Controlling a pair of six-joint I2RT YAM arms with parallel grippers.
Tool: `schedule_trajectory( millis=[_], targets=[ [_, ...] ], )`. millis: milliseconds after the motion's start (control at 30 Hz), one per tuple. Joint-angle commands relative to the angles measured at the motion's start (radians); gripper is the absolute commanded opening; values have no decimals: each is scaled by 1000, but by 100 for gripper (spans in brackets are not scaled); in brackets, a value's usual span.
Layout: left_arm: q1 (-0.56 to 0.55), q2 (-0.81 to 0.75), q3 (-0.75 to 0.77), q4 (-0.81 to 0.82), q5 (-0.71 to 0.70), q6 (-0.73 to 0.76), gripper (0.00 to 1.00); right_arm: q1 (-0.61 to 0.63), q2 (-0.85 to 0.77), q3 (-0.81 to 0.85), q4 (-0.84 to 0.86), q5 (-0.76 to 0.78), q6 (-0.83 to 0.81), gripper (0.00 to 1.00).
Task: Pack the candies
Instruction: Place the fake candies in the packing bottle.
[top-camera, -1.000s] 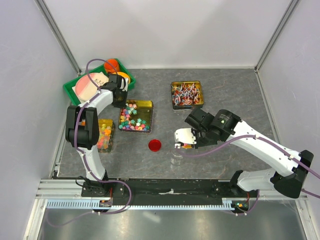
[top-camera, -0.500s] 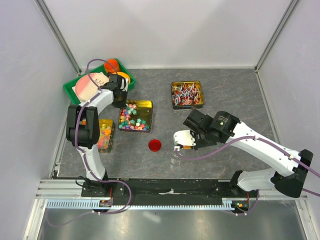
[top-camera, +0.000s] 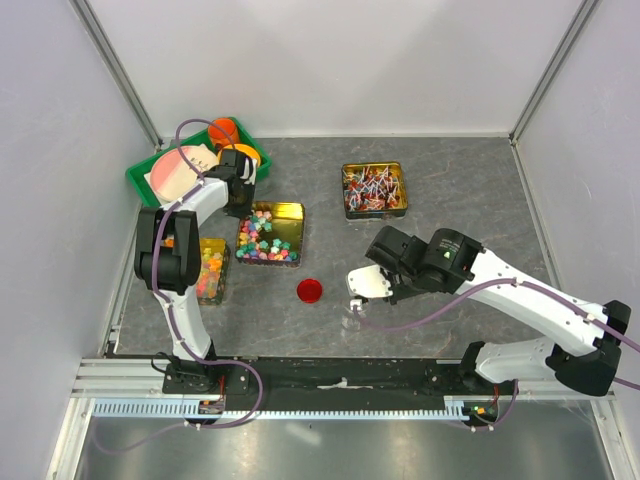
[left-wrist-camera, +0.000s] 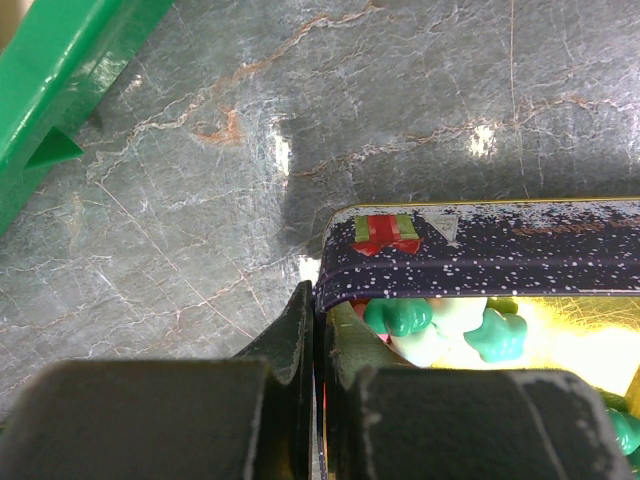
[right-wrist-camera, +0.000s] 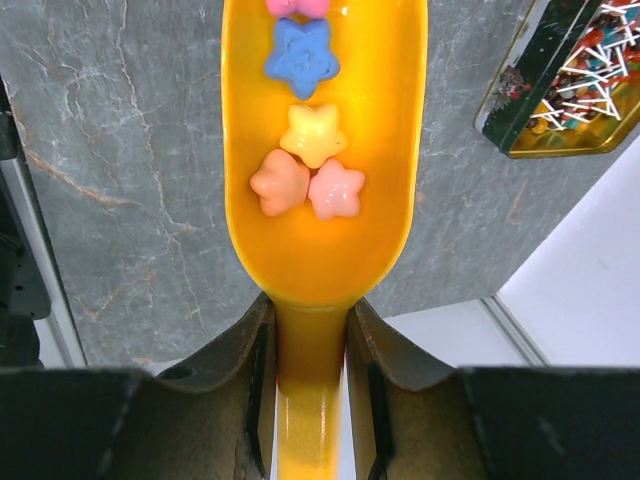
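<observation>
Right wrist view: your scoop (right-wrist-camera: 325, 260) runs off the top edge, cutting a pink candy (right-wrist-camera: 298, 6); lollipop tin (right-wrist-camera: 512, 85) clipped right. Left wrist: candy tin (left-wrist-camera: 480, 250) clipped right; fingers (left-wrist-camera: 290, 350) blurred, seemingly pinching its rim.

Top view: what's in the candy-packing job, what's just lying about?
In the job: star candies, gold tin in left pincer, loaded orange scoop in right pincer.
Lying about: lollipops, gummies, green tray; red cap unclear.
</observation>
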Motion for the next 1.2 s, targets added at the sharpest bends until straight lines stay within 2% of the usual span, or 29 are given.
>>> schedule_trajectory(
  millis=[0,1167],
  targets=[
    [7,-2,45,16,-10,-19,1,23,-30,-3,-99,61,-14,0],
    [10,3,52,16,-25,-17,1,130,-27,-22,-97,204,-10,0]
  ],
)
